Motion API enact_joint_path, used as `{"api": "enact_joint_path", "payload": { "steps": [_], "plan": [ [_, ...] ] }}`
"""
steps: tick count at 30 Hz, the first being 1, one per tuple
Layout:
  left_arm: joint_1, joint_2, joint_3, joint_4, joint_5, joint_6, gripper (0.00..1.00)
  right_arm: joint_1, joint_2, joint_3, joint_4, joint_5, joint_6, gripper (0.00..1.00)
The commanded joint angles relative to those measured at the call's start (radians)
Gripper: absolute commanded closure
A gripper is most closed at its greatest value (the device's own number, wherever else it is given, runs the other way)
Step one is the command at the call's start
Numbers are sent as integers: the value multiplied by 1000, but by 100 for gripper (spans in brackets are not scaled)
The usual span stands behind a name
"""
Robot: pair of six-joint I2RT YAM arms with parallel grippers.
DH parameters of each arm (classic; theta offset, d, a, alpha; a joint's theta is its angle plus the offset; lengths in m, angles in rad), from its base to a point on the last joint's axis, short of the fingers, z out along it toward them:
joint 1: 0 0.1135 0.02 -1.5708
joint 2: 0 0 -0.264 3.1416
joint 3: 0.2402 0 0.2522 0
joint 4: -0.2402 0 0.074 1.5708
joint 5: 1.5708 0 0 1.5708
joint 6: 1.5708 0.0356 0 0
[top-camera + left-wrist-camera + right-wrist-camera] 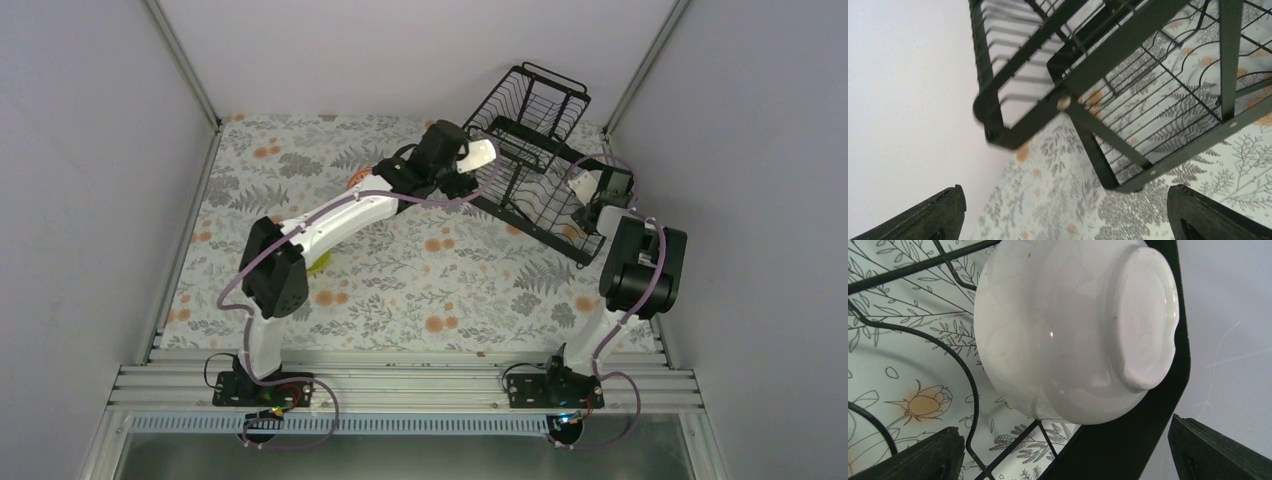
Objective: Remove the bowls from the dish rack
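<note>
White bowl (pixel 1073 330) sat tipped at the right end of the rack (pixel 530 150), foot turned toward the right pincer (pixel 1064 425) and straight ahead of its spread fingers. The left pincer (pixel 1064 190), likewise apart and empty, faced the rack's left corner, farther off.

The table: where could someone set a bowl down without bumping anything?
Widest bare patch: the middle of the table, between the left arm and right arm, in front of the dish rack. Another lies far left, by the wall. Crowded: the rack's right end, where the right gripper faces the white bowl.
</note>
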State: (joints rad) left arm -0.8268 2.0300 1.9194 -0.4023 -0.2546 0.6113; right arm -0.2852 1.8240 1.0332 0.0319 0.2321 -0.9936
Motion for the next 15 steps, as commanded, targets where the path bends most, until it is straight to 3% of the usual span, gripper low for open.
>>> {"api": "enact_joint_path", "payload": {
  "steps": [1, 3, 9, 15],
  "plan": [
    [50, -123, -146, 114, 54, -215, 0, -19, -29, -8, 4, -17, 19, 0],
    [74, -141, -222, 152, 129, -285, 0, -20, -26, 4, -6, -23, 36, 0],
    [114, -49, -206, 143, 394, -391, 0, -22, -22, 26, -39, -46, 75, 0],
    [114, 9, -230, 242, 478, -451, 8, -22, -17, 30, -41, -37, 77, 0]
  ]
}}
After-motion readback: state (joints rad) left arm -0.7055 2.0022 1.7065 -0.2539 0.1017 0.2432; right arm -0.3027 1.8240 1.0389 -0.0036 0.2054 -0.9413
